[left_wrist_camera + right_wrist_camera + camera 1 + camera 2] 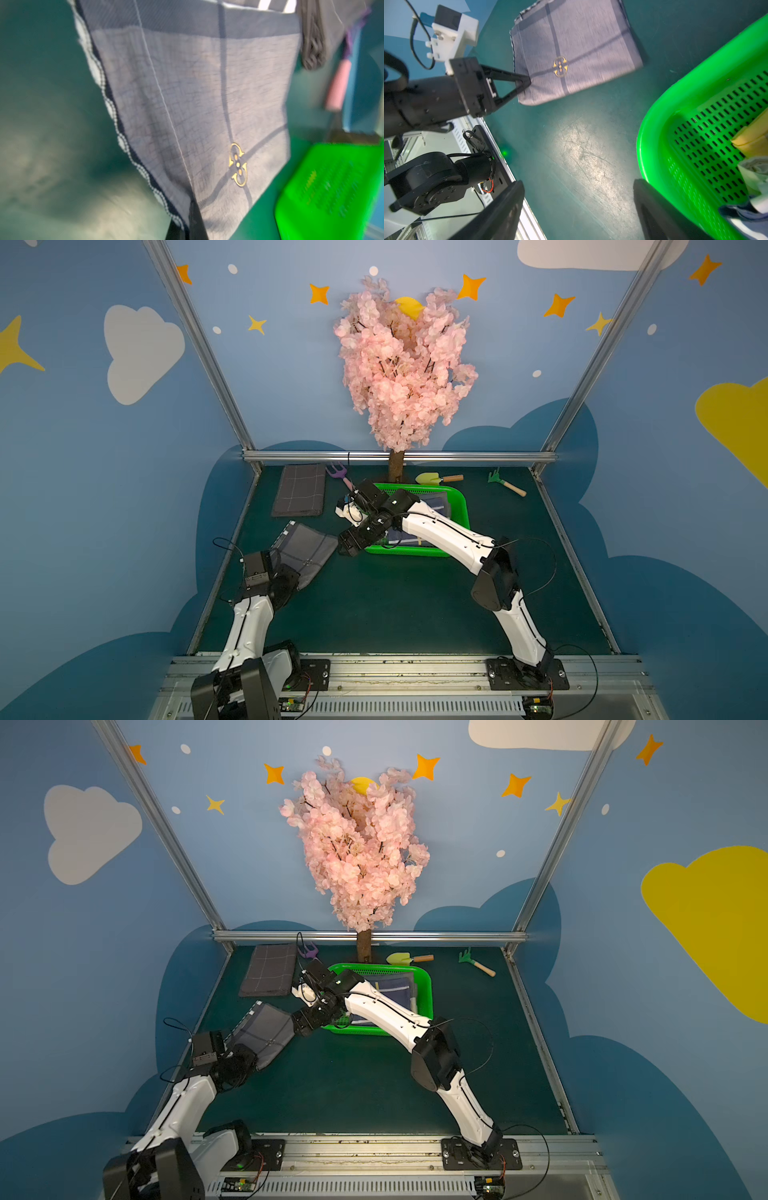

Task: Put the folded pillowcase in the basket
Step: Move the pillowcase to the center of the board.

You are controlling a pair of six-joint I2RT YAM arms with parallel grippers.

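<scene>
One folded pillowcase (571,52) is gripped, not delivered: your left tool (527,80) is clamped on its corner, short of the basket (654,128); your right tool (578,182) gapes wide, empty.

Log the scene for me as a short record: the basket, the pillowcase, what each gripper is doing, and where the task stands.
basket: green, already holding folded cloths
pillowcase: grey, folded, pinched at one corner, outside the basket
left gripper: shut on the pillowcase
right gripper: open, empty, beside the basket
task: pillowcase not yet in the basket
</scene>
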